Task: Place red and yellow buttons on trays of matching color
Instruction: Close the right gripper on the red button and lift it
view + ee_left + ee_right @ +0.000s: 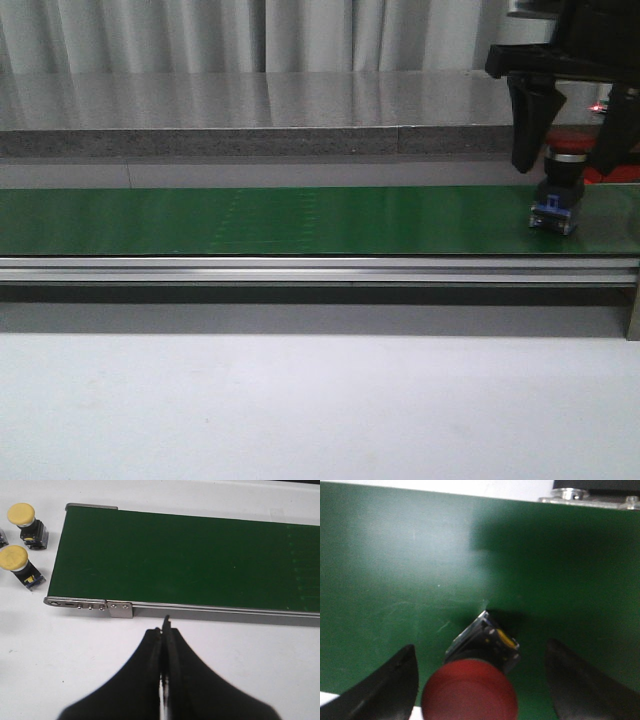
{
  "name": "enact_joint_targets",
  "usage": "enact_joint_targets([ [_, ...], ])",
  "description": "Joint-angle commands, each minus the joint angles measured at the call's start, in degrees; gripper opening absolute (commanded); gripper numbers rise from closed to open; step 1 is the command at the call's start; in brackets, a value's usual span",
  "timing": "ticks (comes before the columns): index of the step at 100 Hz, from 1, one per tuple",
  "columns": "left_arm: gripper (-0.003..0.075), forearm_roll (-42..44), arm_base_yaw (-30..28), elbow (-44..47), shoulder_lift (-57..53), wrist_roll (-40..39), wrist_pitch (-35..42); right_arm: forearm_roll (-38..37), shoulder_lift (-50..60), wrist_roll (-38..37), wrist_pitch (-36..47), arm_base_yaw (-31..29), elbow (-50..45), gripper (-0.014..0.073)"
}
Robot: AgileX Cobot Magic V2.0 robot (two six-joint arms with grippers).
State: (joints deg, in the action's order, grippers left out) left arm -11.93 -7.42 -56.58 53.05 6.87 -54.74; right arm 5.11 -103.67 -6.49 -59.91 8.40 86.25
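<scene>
One red button (pixel 559 185) stood on the green belt (pixel 300 220) at three o'clock in the front view, between the right gripper's (pixel 570 160) wide-open, empty fingers, so closing on it seemed next; the left gripper (pixel 164 645) was closed, empty.

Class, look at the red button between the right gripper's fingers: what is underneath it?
The red button stands upright on the green conveyor belt, the open right gripper straddling it. Its red cap tops a dark body with a blue base. The base hides the contact patch itself.
</scene>
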Motion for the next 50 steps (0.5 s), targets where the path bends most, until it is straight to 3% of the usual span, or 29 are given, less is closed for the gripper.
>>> enact_joint_targets([
  [1, -0.0019, -1.1, 0.3, -1.3, -0.5, 0.0, 3.2, -0.7, 2.2, -0.1, 1.1, -1.0, 1.8, 0.0497],
  [16, -0.0019, -1.1, 0.3, -1.3, -0.5, 0.0, 3.2, -1.5, 2.2, -0.1, 0.5, -1.4, 1.8, 0.0228],
  [22, -0.0019, -1.1, 0.3, -1.3, -0.5, 0.0, 3.2, -1.6, 2.3, -0.1, 0.5, -1.4, 1.8, 0.0161],
  [50, -0.0019, -1.1, 0.3, -1.3, -0.5, 0.0, 3.2, -6.0, 3.5, -0.1, 0.7, -5.2, 7.2, 0.0146],
])
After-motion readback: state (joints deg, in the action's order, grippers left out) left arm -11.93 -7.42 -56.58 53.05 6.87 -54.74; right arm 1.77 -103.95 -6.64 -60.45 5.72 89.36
